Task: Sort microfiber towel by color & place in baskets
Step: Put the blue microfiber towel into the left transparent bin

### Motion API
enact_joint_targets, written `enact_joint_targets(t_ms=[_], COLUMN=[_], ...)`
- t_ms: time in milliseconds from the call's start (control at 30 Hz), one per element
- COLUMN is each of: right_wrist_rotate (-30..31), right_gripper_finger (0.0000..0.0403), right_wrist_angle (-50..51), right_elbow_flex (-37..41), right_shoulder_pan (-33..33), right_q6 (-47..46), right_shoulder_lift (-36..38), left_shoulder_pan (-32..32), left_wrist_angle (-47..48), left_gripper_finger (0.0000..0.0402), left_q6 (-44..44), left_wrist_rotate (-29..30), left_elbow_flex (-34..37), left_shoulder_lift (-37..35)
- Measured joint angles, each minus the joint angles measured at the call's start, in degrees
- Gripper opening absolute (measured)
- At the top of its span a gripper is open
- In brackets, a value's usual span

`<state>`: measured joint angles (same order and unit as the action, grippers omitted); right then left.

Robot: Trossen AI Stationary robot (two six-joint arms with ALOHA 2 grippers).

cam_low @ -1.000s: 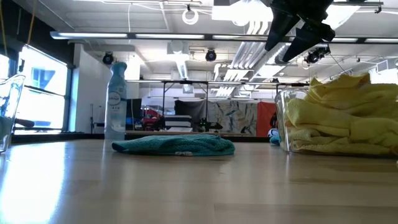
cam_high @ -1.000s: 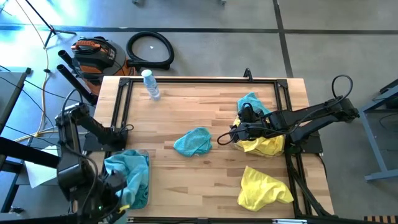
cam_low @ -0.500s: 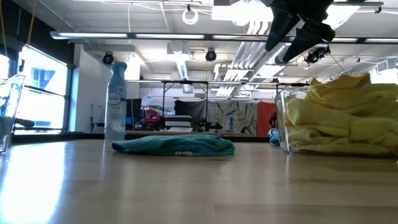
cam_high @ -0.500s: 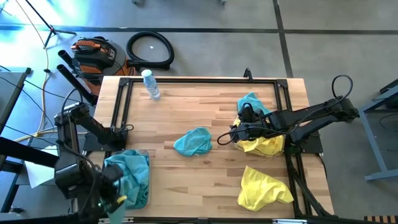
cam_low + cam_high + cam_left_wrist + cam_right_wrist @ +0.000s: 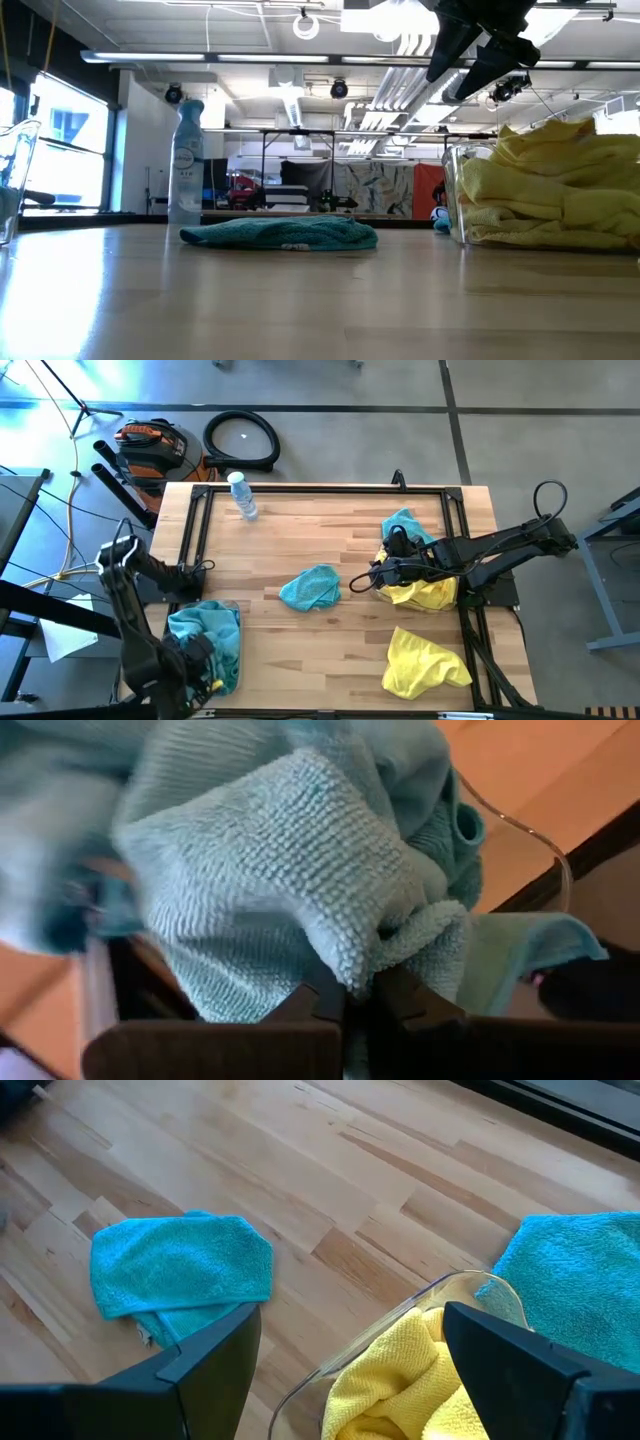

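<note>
My left gripper points down over the clear basket at the table's near left corner and is shut on a teal towel; more teal towels fill that basket. A loose teal towel lies flat mid-table. My right gripper hangs open above the table, over the left edge of the right basket of yellow towels. Another yellow towel lies near the front right, and a teal towel lies behind the right basket. My left gripper pinches a bunched fold of the teal towel between its two fingers. The fingers come from above, pointing down. The cloth bulges slack beyond the fingertips over the basket's rim; whether it hangs clear of the pile I cannot tell.
A clear spray bottle stands at the far left of the table. A black frame runs along the table's edges. Bare wood lies between the loose teal towel and the front edge.
My left gripper has come down toward the near left basket, tipping until it points straight down, still shut on the teal towel. My right arm has kept still.
</note>
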<state>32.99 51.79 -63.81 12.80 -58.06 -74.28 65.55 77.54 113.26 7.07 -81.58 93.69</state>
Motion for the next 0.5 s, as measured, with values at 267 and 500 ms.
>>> enact_joint_targets(t_ms=[267, 500], right_wrist_rotate=[0.0, 0.0], right_gripper_finger=[0.0312, 0.0312], right_wrist_angle=[0.0, 0.0], right_elbow_flex=[0.0, 0.0], right_shoulder_pan=[0.0, 0.0], right_q6=[0.0, -0.5], right_shoulder_lift=[0.0, 0.0], left_shoulder_pan=[0.2, 0.6], left_wrist_angle=[-5.2, -8.8], left_gripper_finger=[0.0000, 0.0000], left_q6=[6.7, 6.6], left_wrist_rotate=[-0.9, -2.9], left_elbow_flex=[0.3, 0.3], left_shoulder_lift=[8.6, 15.0])
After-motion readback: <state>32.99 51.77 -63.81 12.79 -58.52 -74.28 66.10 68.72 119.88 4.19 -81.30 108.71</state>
